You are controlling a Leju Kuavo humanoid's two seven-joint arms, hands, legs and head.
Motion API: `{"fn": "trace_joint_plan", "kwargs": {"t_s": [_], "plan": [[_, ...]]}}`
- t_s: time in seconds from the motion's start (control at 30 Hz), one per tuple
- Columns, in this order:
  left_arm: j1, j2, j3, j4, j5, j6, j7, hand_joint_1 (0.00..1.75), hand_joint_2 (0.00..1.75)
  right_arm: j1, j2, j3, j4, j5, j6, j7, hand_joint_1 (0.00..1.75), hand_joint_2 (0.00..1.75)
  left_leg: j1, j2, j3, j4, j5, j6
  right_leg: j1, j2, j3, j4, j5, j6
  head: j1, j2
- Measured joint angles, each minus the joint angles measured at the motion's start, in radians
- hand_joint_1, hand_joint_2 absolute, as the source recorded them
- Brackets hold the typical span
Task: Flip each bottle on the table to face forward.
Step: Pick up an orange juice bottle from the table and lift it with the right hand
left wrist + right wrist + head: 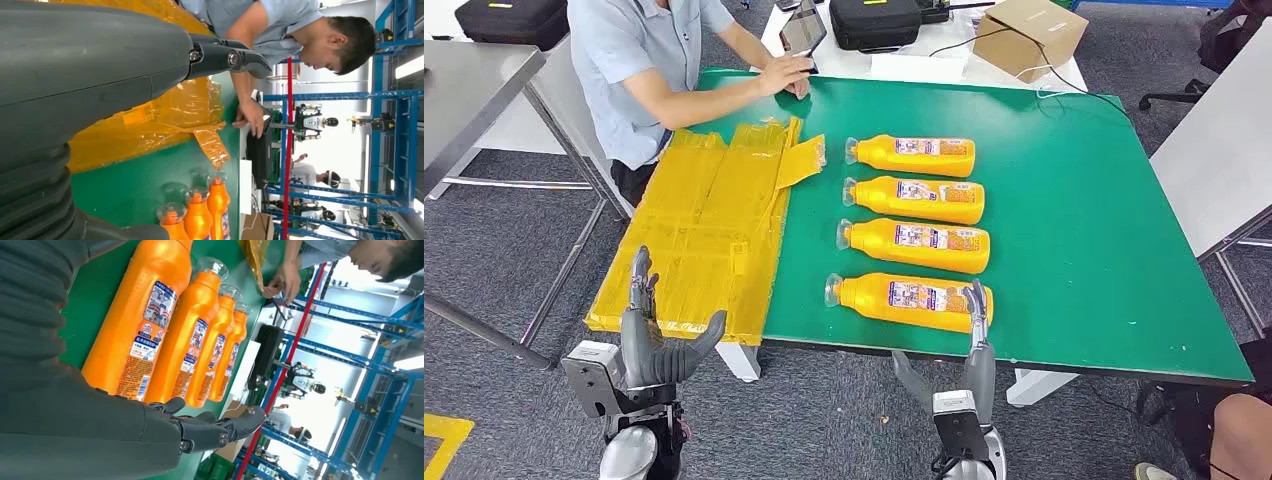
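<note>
Bottles (911, 222): orange plastic, oblong, clear caps, lying on green table (1084, 220).

silver arms end in boxy grey wrist blocks with dark screws, the left hand (646, 335) and right hand (972, 345) each having a ribbed grey cover, thick grey thumb and darker jointed fingers (220, 432).

Four orange bottles (142, 320) lie side by side on the green table (95, 305), labels visible. The right hand (200, 432), fingers extended, holds nothing beside the nearest bottle.
</note>
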Motion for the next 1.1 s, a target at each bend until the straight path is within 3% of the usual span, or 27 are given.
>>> {"fn": "trace_joint_plan", "kwargs": {"t_s": [0.2,0.37,0.57,0.87,1.1], "plan": [[0.003,0.0,0.0,0.0,0.001,0.002,-0.004,0.0,1.75,0.0,0.0,0.002,0.002,-0.001,0.0,0.0,0.0,1.75,0.0,0.0,0.0,0.0,0.0,0.0,0.0,0.0,0.0,0.0,0.0,0.0,0.0,0.0],[0.01,0.0,-0.002,0.001,0.088,-0.081,0.008,0.0,1.75,0.0,0.0,0.01,0.008,0.002,0.0,-0.008,0.0,1.75,0.0,0.0,0.0,0.0,0.0,0.0,0.0,0.0,0.0,0.0,0.0,0.0,0.0,0.0],[0.018,0.003,-0.026,0.0,0.086,-0.116,-0.007,0.0,1.75,-0.001,-0.004,0.026,0.008,0.016,0.005,-0.029,0.0,1.75,0.0,0.0,0.0,0.0,0.0,0.0,0.0,0.0,0.0,0.0,0.0,0.0,0.0,0.0],[0.046,0.023,-0.119,0.014,-0.003,-0.113,-0.091,0.0,1.75,-0.015,-0.04,0.089,0.009,0.164,-0.019,0.023,0.0,1.75,0.0,0.0,0.0,0.0,0.0,0.0,0.0,0.0,0.0,0.0,0.0,0.0,0.0,0.0],[0.036,0.01,-0.183,0.154,0.042,-0.059,-0.184,0.0,1.75,-0.048,-0.071,0.083,0.058,0.189,-0.032,0.069,0.0,1.75,-0.001,0.0,0.0,0.0,0.0,0.0,0.0,0.0,0.0,0.0,0.0,0.0,0.0,0.0]]}}
